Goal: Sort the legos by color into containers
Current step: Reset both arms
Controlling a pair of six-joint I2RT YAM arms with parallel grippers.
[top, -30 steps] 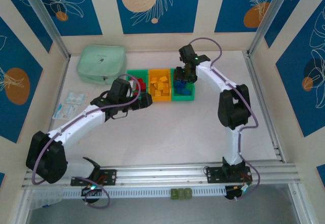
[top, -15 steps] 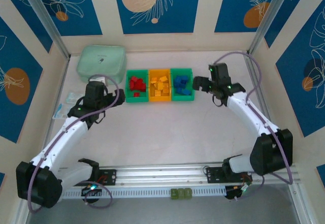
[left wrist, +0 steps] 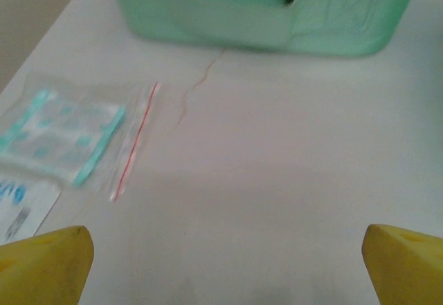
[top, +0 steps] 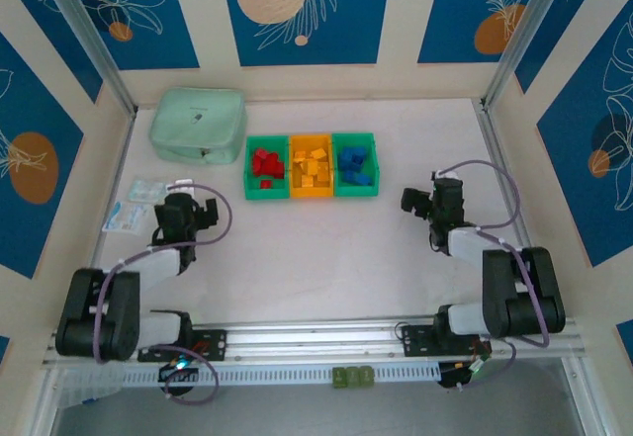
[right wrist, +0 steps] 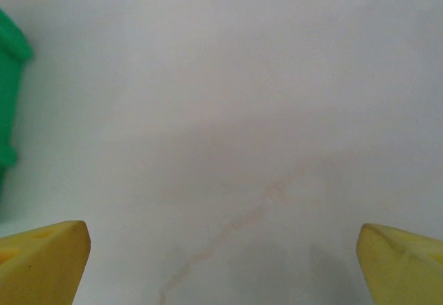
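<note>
Three heaps of legos (top: 313,167): red ones are lying in the left green container (top: 265,197), yellow ones in the orange-yellow container (top: 313,197), and blue ones in the right green container (top: 356,196). Every brick I can make out is sitting inside a container.
Count: three containers are standing in a touching row, two green and one orange-yellow. The bricks in each heap are too small and bunched to count.
Handling: the bricks are looking light, stiff and slick, and hardly fragile. I judge that pinching across two flat opposite sides, not over the studs, is giving the surest hold.
Left tool (top: 190,211): hovering over the bench (top: 326,248), well apart from the orange-yellow container on its left, nearer side. Its fingers are spread wide and carrying nothing.
Right tool (top: 423,202): hovering right of and nearer than the orange-yellow container, its fingers likewise standing apart and empty.
Pouch (top: 198,125): one mint-green pouch is lying left of and beyond the orange-yellow container.
Packets (top: 134,204): a few clear ones are lying far left of the orange-yellow container.
</note>
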